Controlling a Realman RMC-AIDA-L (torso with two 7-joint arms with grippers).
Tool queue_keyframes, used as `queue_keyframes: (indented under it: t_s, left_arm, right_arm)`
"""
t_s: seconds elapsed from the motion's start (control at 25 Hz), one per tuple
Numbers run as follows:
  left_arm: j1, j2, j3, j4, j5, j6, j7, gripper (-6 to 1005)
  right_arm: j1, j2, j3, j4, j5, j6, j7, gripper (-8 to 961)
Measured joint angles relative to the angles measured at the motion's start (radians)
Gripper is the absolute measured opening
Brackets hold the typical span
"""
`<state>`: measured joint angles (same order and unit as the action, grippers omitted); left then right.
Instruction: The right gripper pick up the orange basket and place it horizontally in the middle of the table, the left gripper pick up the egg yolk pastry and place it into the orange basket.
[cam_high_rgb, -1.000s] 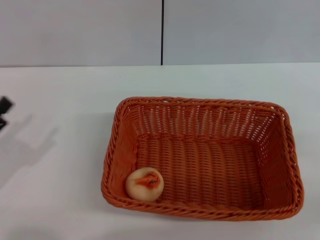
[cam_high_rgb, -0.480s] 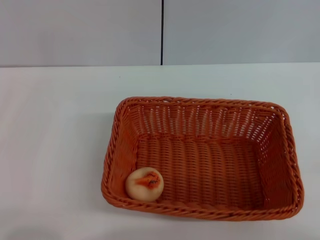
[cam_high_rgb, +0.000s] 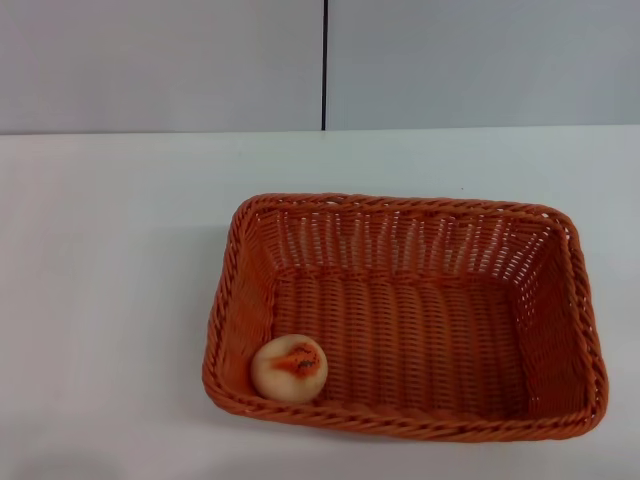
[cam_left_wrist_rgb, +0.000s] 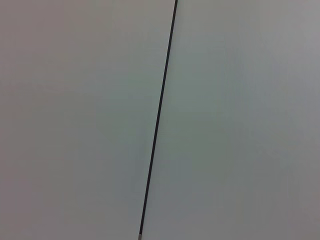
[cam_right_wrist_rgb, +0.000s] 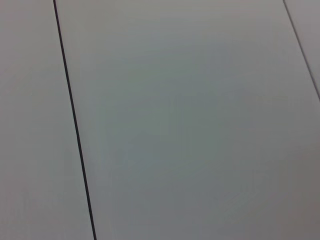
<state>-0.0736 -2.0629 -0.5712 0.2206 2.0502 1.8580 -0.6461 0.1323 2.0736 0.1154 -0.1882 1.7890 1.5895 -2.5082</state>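
Observation:
The orange basket (cam_high_rgb: 560, 300) lies lengthwise across the white table (cam_high_rgb: 110, 300) in the head view, a little right of the middle. The egg yolk pastry (cam_high_rgb: 289, 368) rests inside it, in the near left corner, with its orange-red patch facing up. Neither gripper shows in any view. Both wrist views hold only a pale grey wall panel with a dark seam.
A grey wall (cam_high_rgb: 160, 60) with a vertical dark seam (cam_high_rgb: 325, 65) rises behind the table's far edge. White tabletop stretches to the left of the basket and behind it.
A second ago the left gripper's black tip showed at the head view's left edge with its shadow on the table; it has since withdrawn out of view. Basket and pastry have not moved.

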Motion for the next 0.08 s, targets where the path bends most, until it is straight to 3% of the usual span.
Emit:
queue_keyframes:
  t_s: [0.08]
  left_arm:
    - [0.0, 0.0, -0.002, -0.005, -0.002, 0.0, 0.0, 788]
  right_arm:
    - [0.006, 0.0, 0.0, -0.001, 0.0, -0.007, -0.001, 598]
